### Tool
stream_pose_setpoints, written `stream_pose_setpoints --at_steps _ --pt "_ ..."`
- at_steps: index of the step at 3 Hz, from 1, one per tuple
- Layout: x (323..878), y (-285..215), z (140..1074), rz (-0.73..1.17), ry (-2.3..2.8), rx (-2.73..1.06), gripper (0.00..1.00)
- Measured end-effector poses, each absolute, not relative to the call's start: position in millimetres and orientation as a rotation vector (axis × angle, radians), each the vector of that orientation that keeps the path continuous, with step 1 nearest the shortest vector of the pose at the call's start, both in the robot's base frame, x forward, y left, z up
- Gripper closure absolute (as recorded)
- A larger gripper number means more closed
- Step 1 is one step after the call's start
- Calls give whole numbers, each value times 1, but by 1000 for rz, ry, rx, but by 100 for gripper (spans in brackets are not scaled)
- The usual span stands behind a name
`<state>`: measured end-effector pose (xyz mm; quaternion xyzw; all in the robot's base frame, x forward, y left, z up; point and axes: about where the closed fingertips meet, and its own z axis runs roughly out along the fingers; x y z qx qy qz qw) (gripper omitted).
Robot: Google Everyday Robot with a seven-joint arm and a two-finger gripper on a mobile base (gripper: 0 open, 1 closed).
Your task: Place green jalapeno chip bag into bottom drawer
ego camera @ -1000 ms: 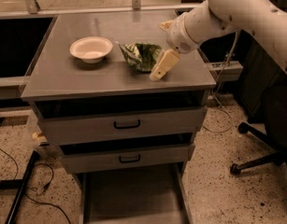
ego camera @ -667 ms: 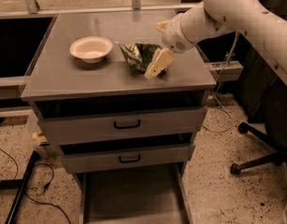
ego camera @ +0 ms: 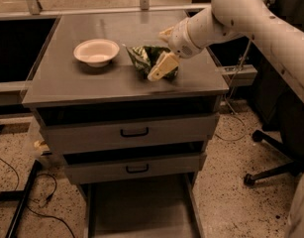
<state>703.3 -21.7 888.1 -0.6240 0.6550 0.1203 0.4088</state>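
Observation:
The green jalapeno chip bag [ego camera: 141, 58] lies crumpled on the grey cabinet top [ego camera: 92, 86], right of centre. My gripper [ego camera: 163, 51] reaches in from the right on the white arm and sits at the bag's right side. It is open: one cream finger [ego camera: 161, 67] stands in front of the bag and the other shows behind it. The bag rests on the top between them. The bottom drawer [ego camera: 141, 207] is pulled out at floor level below the cabinet, its flat grey floor bare.
A white round bowl [ego camera: 96, 51] stands on the top, left of the bag. Two grey drawer fronts with black handles [ego camera: 134, 132] are below. An office chair base [ego camera: 270, 170] is on the right, and cables [ego camera: 23, 192] are on the floor at left.
My gripper has moved a little left along the cabinet top and closer onto the bag, its front finger now overlapping the bag. Bag, bowl and drawers have not moved.

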Motion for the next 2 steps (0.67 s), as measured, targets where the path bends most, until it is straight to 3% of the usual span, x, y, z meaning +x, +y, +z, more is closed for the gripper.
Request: stream_pose_setpoints --at_steps 2 --pt "703 -22 888 303 1650 -1572 66"
